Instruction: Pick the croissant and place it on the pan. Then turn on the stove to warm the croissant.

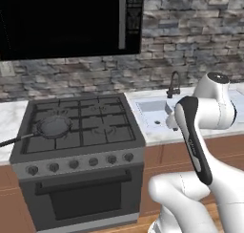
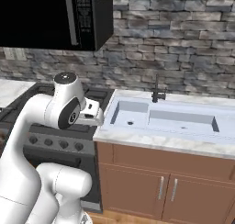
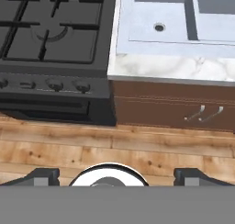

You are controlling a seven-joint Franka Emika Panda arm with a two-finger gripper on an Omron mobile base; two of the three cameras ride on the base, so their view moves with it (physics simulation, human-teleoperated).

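The dark grey stove (image 1: 90, 127) stands at centre-left, with black grates and a row of round front knobs (image 1: 78, 163). On its front-left burner sits the small dark pan (image 1: 53, 126), its thin black handle pointing left. The croissant is out of view. My gripper (image 3: 117, 177) is open with nothing between its widely spread fingertips (image 3: 43, 176). It hangs in front of the counter, looking down at the seam between the stove (image 3: 50, 30) and the sink counter. It is well to the right of the pan.
A black microwave (image 1: 66, 22) hangs above the stove. To the right is a marble counter with a sink (image 1: 143, 105) and a dark faucet (image 1: 173, 85). Brown cabinet doors (image 2: 160, 186) sit below, over a wooden floor (image 3: 114, 145).
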